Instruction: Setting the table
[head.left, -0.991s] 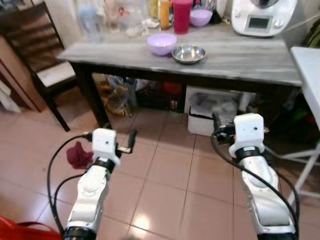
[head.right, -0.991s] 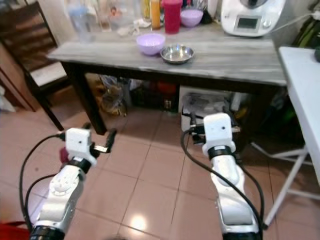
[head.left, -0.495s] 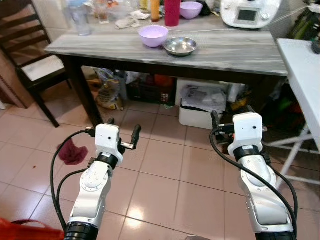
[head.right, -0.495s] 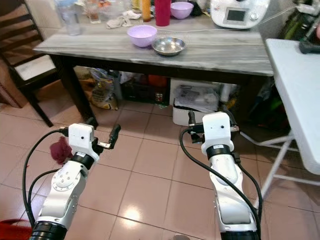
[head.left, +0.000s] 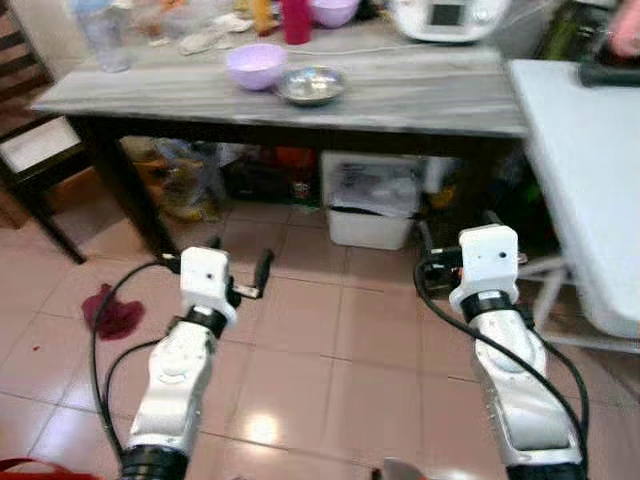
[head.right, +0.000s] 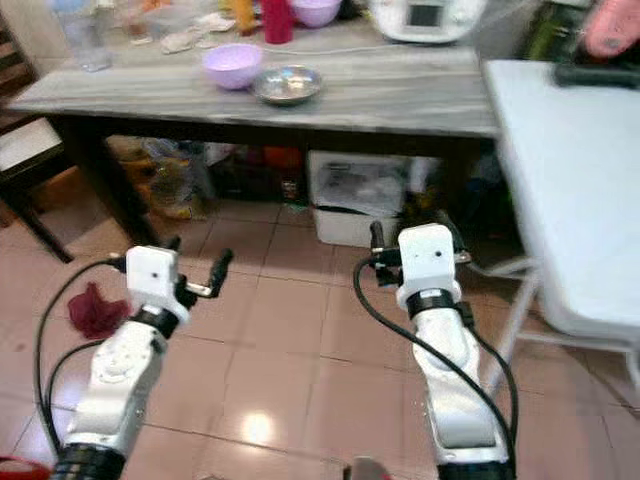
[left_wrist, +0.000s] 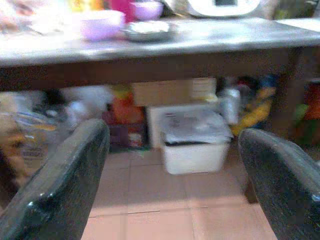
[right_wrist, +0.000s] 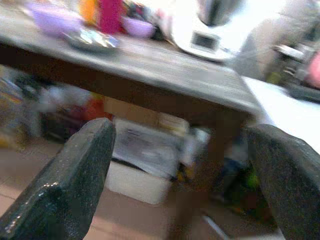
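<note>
Nearest: left tool (head.left: 238, 268) and right tool (head.right: 405, 231) hovering above the tiled floor (head.left: 330, 350), short of the desk, both spread wide and holding nothing; black fingers (left_wrist: 55, 185) standing far apart in the left wrist view, fingers (right_wrist: 70, 180) likewise in the right wrist view. Red cloth (head.left: 112, 310) lying crumpled on the floor just left of the left arm.

Middle: white bin (head.left: 372, 200) sitting under the grey wooden desk (head.left: 420, 100), beside bags and clutter too blurred for telling apart.

On the desk: lilac bowl (head.left: 255, 65) sitting near the front edge, steel bowl (head.left: 310, 86) lying just beside it on its right, apart or touching being unclear.

Farther back: red tumbler (head.left: 296, 20), a second lilac bowl (head.left: 335, 11) and a white kitchen machine (head.left: 448, 17) standing along the rear of the desk. White folding desk (head.left: 580, 170) extending at the right, dark chair (head.left: 30, 150) standing at the far left.
</note>
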